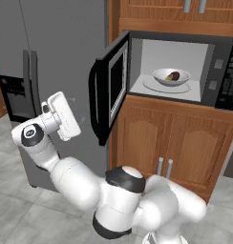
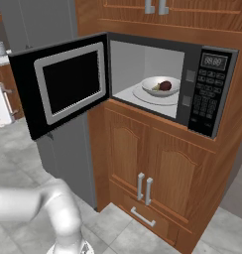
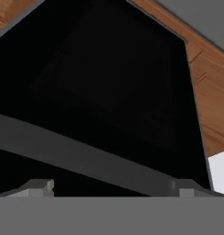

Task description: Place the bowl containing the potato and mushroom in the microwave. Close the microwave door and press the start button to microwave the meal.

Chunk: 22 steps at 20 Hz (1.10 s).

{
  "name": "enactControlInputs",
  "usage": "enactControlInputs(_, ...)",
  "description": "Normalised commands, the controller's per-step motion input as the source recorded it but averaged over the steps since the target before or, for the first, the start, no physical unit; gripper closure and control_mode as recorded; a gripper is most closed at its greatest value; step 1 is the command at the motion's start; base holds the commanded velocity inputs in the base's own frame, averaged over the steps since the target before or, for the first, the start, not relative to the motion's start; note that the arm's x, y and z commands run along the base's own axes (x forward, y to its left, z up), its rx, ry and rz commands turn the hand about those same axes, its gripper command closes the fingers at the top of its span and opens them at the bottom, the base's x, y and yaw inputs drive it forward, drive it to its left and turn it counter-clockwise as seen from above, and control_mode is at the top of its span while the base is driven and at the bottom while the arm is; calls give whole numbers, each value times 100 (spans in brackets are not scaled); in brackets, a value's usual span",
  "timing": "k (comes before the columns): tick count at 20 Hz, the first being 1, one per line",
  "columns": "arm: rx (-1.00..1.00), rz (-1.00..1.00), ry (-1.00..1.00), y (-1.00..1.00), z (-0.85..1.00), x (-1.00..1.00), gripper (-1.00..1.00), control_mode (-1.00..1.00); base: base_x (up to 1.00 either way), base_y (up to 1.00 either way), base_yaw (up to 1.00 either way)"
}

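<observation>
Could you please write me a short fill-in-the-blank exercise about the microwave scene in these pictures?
1. The white bowl sits on the glass turntable inside the ____.
2. The microwave door stands ____.
3. The button panel is on the ____ side of the microwave.
4. The gripper, its jaws spread wide, faces the outer side of the door and holds ____.

Missing words: microwave; open; right; nothing

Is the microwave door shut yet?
No, the microwave door stands swung wide open to the left, and the bowl sits in plain sight on the turntable inside the microwave.
</observation>
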Motion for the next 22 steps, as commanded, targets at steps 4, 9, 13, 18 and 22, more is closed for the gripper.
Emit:
enactControlInputs(4,-6,-26,0,5,0,41,-100,-100,0,0,0)
enactControlInputs(9,0,-21,3,-36,0,13,-100,-100,0,0,0)
enactControlInputs(13,0,-13,1,-72,0,-3,-100,-100,0,0,0)
enactControlInputs(18,4,-3,-8,-100,0,-83,-100,-100,0,0,0)
enactControlInputs(22,7,2,-23,-100,0,-100,-100,-100,0,0,0)
